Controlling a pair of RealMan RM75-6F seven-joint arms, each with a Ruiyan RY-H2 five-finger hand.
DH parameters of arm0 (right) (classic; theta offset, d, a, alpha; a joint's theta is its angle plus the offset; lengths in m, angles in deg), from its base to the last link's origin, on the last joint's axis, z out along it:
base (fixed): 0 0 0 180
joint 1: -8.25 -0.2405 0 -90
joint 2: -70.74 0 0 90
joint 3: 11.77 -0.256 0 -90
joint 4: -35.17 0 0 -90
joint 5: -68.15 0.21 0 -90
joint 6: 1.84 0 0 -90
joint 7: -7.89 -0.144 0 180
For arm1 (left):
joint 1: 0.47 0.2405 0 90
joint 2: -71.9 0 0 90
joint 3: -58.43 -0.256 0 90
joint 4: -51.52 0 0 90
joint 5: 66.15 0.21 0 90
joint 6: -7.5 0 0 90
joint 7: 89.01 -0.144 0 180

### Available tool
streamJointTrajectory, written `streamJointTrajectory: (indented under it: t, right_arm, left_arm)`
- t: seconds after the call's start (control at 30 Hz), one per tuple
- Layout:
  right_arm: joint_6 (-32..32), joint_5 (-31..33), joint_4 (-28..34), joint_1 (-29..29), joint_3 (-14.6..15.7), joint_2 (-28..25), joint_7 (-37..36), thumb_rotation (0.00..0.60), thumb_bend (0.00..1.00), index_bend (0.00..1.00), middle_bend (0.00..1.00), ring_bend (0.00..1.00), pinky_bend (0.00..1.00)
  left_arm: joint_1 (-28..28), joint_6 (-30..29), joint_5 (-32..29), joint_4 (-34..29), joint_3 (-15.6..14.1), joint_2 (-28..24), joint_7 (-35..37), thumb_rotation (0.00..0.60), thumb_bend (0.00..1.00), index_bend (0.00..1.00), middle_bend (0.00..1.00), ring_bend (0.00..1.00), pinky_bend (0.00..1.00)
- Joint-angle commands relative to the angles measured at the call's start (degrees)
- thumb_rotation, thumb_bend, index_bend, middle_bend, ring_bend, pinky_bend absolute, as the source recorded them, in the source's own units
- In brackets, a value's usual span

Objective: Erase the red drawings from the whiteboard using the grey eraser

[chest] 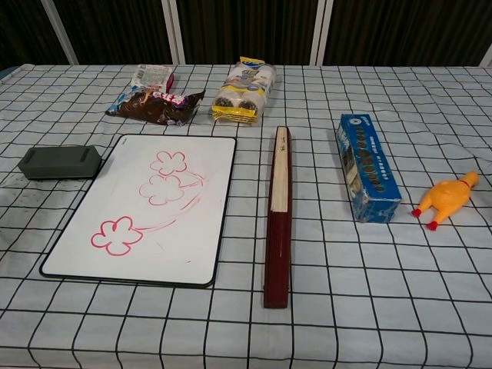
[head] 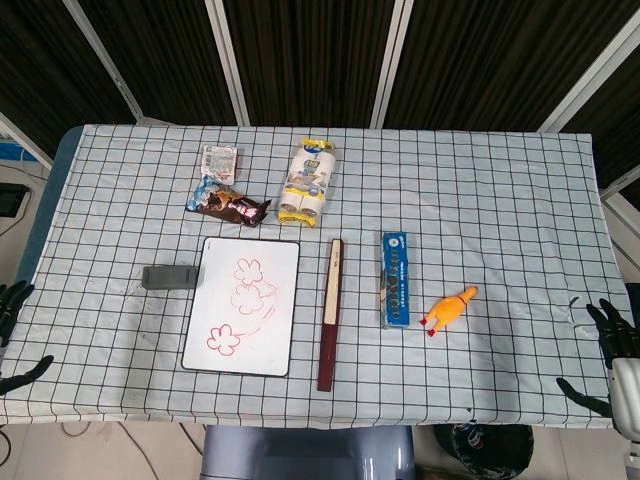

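Observation:
The whiteboard lies left of the table's middle, with three red flower drawings and faint red smears on it. The grey eraser lies flat on the cloth just left of the board's upper edge, touched by nothing. My left hand hangs at the table's left edge with its fingers spread, holding nothing. At the right edge my right hand is also spread and empty. Neither hand shows in the chest view.
A dark red and cream folded fan lies right of the board. Further right are a blue box and a yellow rubber chicken. Snack packets and a yellow pack lie behind the board.

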Motion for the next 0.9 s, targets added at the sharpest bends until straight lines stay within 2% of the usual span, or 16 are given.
streamJointTrajectory:
  t: [0.03, 0.27, 0.53, 0.73, 0.9]
  right_arm:
    - [0.07, -0.14, 0.04, 0.01, 0.04, -0.01, 0.03, 0.6, 0.17, 0.01, 0.06, 0.14, 0.19]
    - [-0.04, -0.11, 0.21, 0.02, 0.13, 0.03, 0.02, 0.6, 0.17, 0.01, 0.06, 0.14, 0.19]
    - [-0.24, 0.17, 0.14, -0.01, 0.09, 0.01, -0.03, 0.6, 0.17, 0.01, 0.06, 0.14, 0.19]
    - [-0.6, 0.34, 0.12, -0.15, 0.13, 0.23, 0.42, 0.6, 0.17, 0.01, 0.06, 0.14, 0.19]
    - [-0.75, 0.53, 0.14, -0.2, 0.09, 0.38, 0.78, 0.6, 0.17, 0.01, 0.06, 0.14, 0.19]
  left_arm:
    - [-0.09, 0.22, -0.14, 0.01, 0.03, -0.01, 0.0, 0.6, 0.15, 0.0, 0.03, 0.0, 0.0]
    - [-1.76, 2.88, -1.13, 0.2, 0.69, 0.28, -0.33, 0.6, 0.15, 0.0, 0.03, 0.0, 0.0]
    - [-7.64, 10.4, -3.36, -2.28, 3.48, -0.15, -5.55, 0.6, 0.15, 0.0, 0.03, 0.0, 0.0]
    - [-15.25, 21.63, -11.83, -3.81, 7.64, -0.04, -12.71, 0.6, 0.13, 0.0, 0.03, 0.0, 0.0]
    - [-21.66, 30.89, -19.88, -1.49, 10.25, 2.03, -17.04, 0.6, 0.11, 0.0, 0.05, 0.0, 0.0]
